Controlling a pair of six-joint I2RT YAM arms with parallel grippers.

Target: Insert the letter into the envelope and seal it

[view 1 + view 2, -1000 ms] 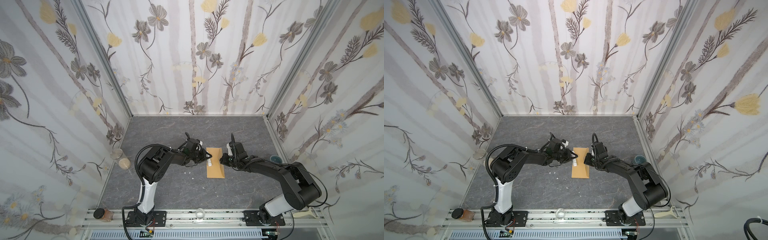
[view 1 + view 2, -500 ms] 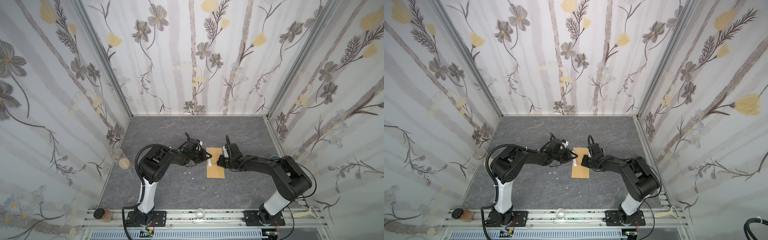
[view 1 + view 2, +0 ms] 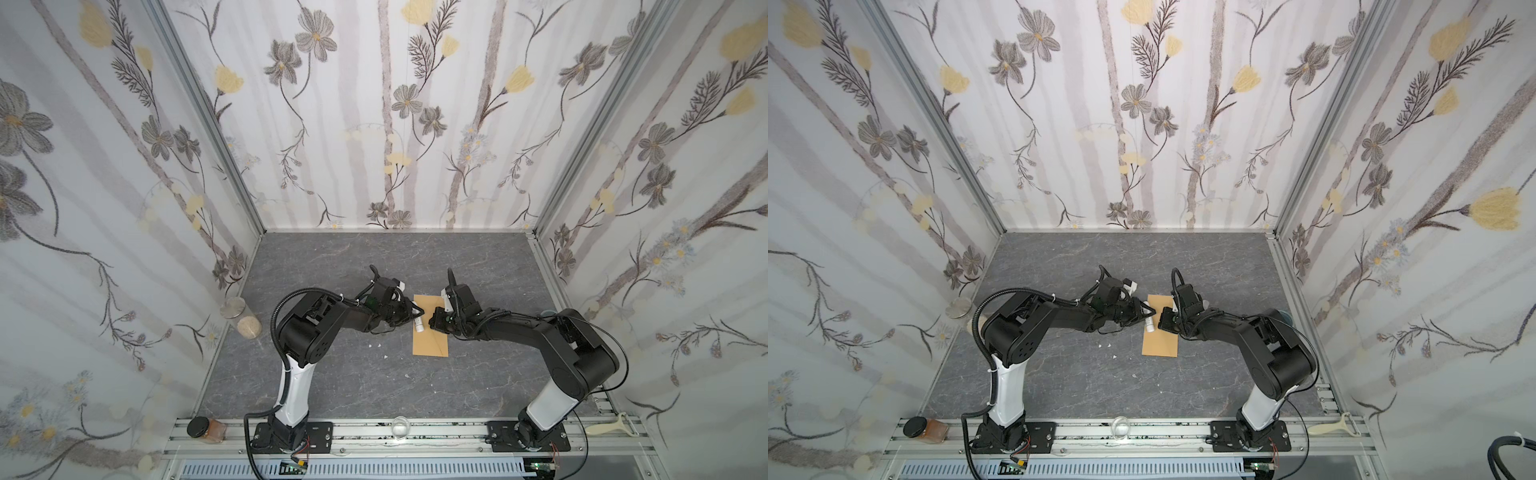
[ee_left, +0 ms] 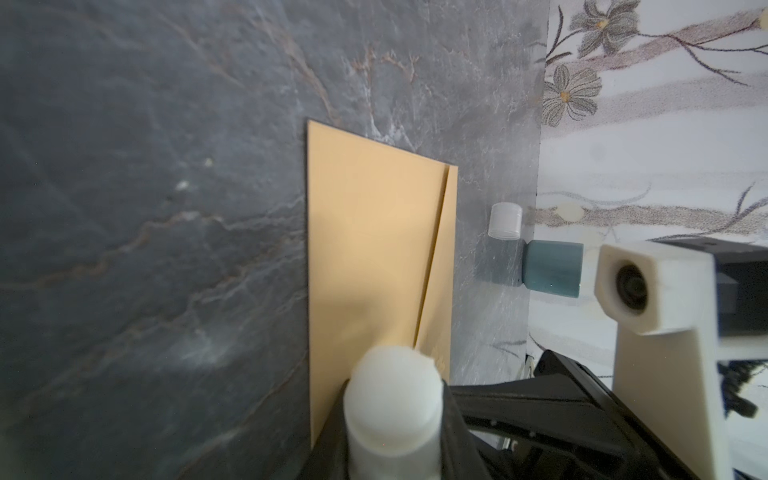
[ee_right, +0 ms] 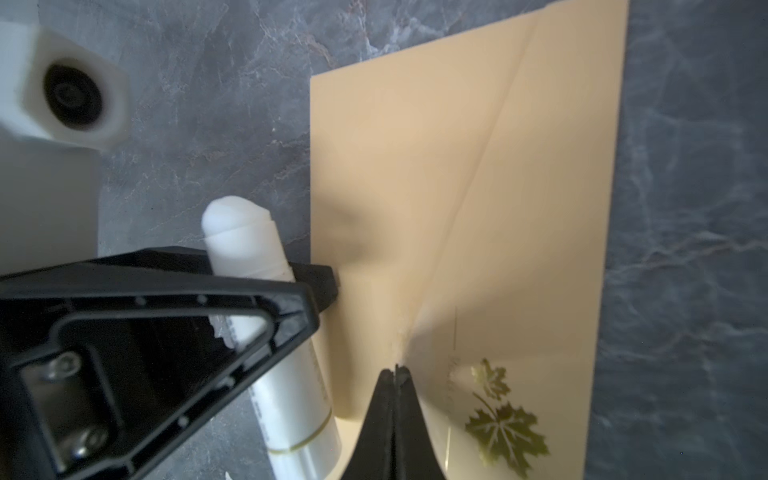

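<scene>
The left gripper (image 3: 410, 314), partly open, clasps a white cylindrical glue stick (image 5: 245, 245). The right gripper (image 5: 395, 370), clenched empty, touches the long tan paper envelope (image 5: 415, 166) at its flap.

The dark grey marbled tabletop (image 3: 332, 257) fills the lower middle of both top views. The tan envelope (image 3: 432, 345) lies flat near its centre, a few white scraps (image 3: 376, 345) just left of it. In the left wrist view, a white cap (image 4: 505, 221) stands on the slab just beside a teal cup (image 4: 552, 268).

Lab booth (wallpapered panels (image 3: 415, 124), aluminium rails (image 3: 374, 432))
</scene>
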